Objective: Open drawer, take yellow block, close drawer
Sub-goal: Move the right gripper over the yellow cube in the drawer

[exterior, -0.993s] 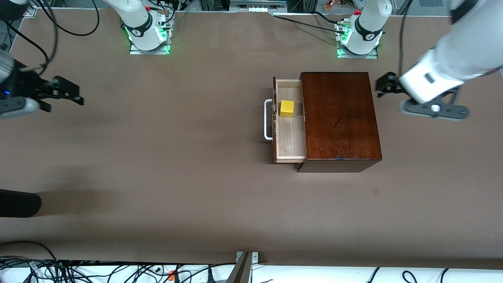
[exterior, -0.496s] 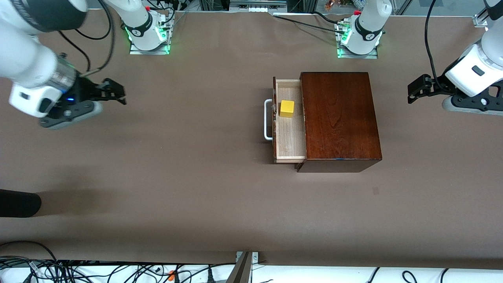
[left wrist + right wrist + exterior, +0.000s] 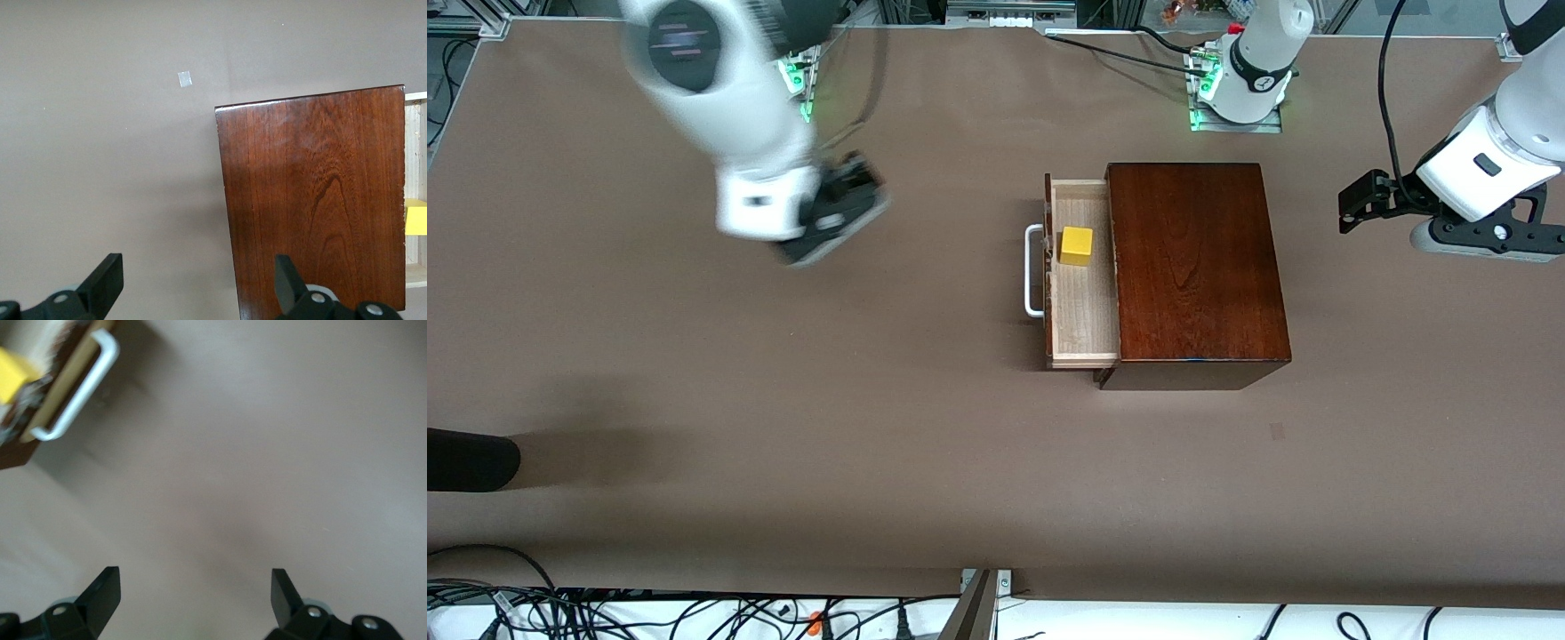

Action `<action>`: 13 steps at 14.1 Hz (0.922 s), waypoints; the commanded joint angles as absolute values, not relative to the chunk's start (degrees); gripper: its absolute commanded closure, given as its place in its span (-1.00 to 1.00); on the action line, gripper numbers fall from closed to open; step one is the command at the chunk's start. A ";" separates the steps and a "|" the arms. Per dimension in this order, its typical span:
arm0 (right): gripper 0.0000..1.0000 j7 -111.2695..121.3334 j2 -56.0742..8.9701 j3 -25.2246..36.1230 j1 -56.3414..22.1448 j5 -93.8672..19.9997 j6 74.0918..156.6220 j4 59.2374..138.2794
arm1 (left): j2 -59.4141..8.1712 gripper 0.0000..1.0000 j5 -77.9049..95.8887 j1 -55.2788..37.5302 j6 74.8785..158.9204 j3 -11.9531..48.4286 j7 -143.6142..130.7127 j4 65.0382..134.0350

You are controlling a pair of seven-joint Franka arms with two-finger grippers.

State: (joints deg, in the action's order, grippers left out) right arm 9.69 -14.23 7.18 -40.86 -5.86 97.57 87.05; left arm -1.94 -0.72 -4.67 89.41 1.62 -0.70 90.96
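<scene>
Drawer [image 3: 1085, 271] of the dark reddish-brown wooden box [image 3: 1193, 262] stands pulled out partway toward the right arm's end of the brown surface [image 3: 783, 427], showing its pale wood floor. Its white bar handle [image 3: 1033, 271] sits on the front panel, facing the right arm's end. The yellow block [image 3: 1076, 245] rests inside the drawer, on the pale floor, in the part of the drawer farther from the front camera and close to the front panel, well apart from both hands.

The right hand [image 3: 845, 209] hangs over bare surface between the right arm's base and the drawer's handle, well apart from the drawer. In the right wrist view its two black fingers [image 3: 100, 593] stand wide apart with nothing between them, and the handle and a corner of the yellow block show at the edge.

The left hand [image 3: 1360, 201] hangs over the surface at the left arm's end, beside the box's closed back and apart from it. In the left wrist view its fingers [image 3: 103, 283] are also spread wide and empty, with the box's top below them.
</scene>
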 commanded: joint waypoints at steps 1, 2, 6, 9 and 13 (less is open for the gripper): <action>-1.00 11.94 -18.18 5.38 -45.86 -5.80 102.45 85.43 | -0.44 -1.00 -0.18 -4.92 89.74 1.58 0.18 91.93; -1.00 12.56 -19.32 3.97 -47.27 -5.89 106.13 85.34 | -0.44 -1.00 -0.18 -4.92 89.74 1.58 0.18 91.93; -1.00 19.14 -27.57 1.67 -53.60 -3.44 122.40 82.90 | -0.44 -1.00 -0.18 -5.01 89.65 1.58 0.09 91.93; -1.00 20.13 -34.08 1.67 -56.24 1.30 123.22 76.40 | -0.44 -1.00 -0.18 -5.10 89.65 1.58 0.09 91.93; -1.00 22.84 -38.40 1.67 -57.66 5.19 123.66 72.95 | -0.44 -1.00 -0.18 -5.10 89.30 1.58 0.18 91.85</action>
